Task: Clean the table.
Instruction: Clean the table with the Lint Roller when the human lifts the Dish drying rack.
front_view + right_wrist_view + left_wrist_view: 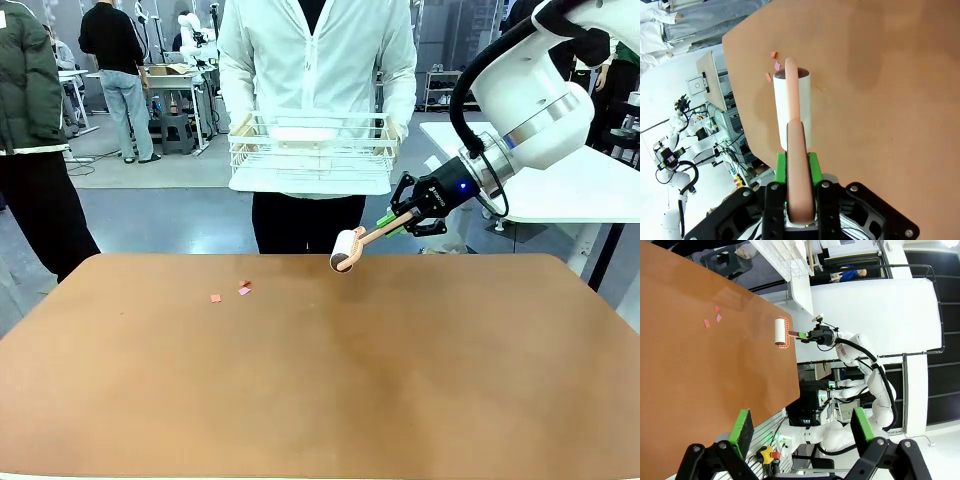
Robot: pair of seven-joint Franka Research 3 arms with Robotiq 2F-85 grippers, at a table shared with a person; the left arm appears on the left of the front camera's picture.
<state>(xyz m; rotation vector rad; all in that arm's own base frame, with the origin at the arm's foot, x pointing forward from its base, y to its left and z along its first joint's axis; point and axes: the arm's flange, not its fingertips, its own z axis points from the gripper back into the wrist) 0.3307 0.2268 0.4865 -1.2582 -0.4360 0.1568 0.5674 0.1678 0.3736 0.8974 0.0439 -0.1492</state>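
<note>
Here, in the front view, the right gripper (392,222) is clamped on the handle of a lint roller (348,248). The roller is at the far edge of the table (320,370), right of some pink scraps (244,289).

Left wrist view: the left gripper (802,432) stands wide apart, holding nothing.

Right wrist view: the handle sits tight between the green pads (812,167).

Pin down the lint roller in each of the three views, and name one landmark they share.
Front view: lint roller right of centre, at the far edge of the table, held by the right gripper.
Left wrist view: lint roller upper middle, by the table's edge.
Right wrist view: lint roller centre, rising from the bottom edge.
Shared landmark: the pink scraps on the table near it.
</note>
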